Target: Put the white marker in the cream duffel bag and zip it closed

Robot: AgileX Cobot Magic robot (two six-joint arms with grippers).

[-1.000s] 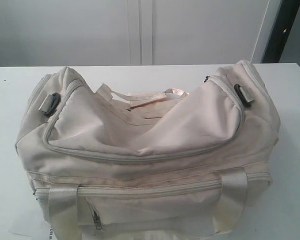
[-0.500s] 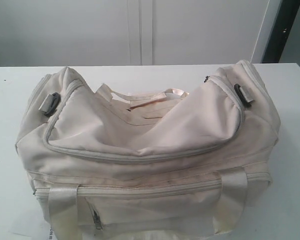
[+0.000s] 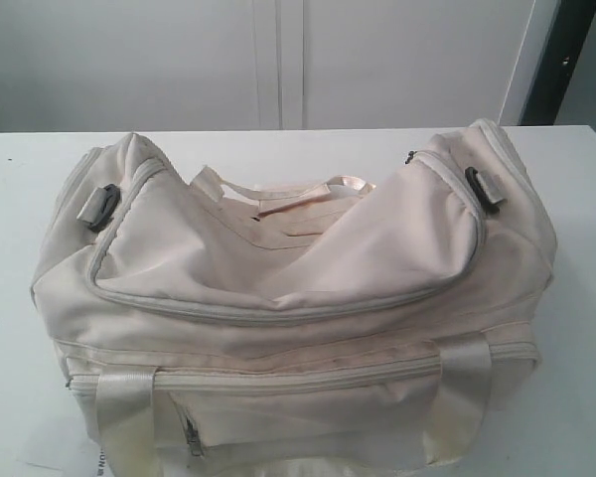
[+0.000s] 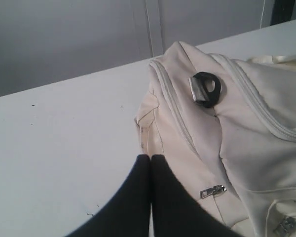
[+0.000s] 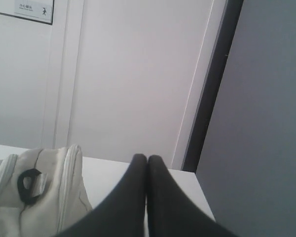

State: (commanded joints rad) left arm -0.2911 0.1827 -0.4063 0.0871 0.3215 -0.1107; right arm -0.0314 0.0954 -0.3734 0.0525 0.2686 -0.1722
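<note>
Comparing the exterior view with the second before it turns up no change. The cream duffel bag [image 3: 308,268] lies in the same slump on the table [image 3: 20,199], and neither arm has come into that view.

Nearest the camera, a strip of printed paper [image 3: 101,460] peeps out by the bag's lower left corner. The front pocket's zip pull [image 3: 191,435] hangs beside the near handle [image 3: 127,407]. Above them the curved top flap [image 3: 278,248] lies down over the opening. Its zipper line [image 3: 278,312] looks drawn along the near edge, but the far edge, where the second handle [image 3: 288,194] is bunched, is too crumpled to say whether it is sealed.

The white marker shows in no view, so its place cannot be told.

Off the bag's left end, by the grey buckle [image 4: 207,90], the left gripper [image 4: 151,159] hangs with its fingers pressed together on nothing. The right gripper [image 5: 147,159] is likewise pinched closed and empty, aimed up at the wall [image 5: 128,74] past the bag's right end.

With both grippers empty and only the right arm moving, I judge the work either not begun or already finished; the marker's whereabouts would decide which.
</note>
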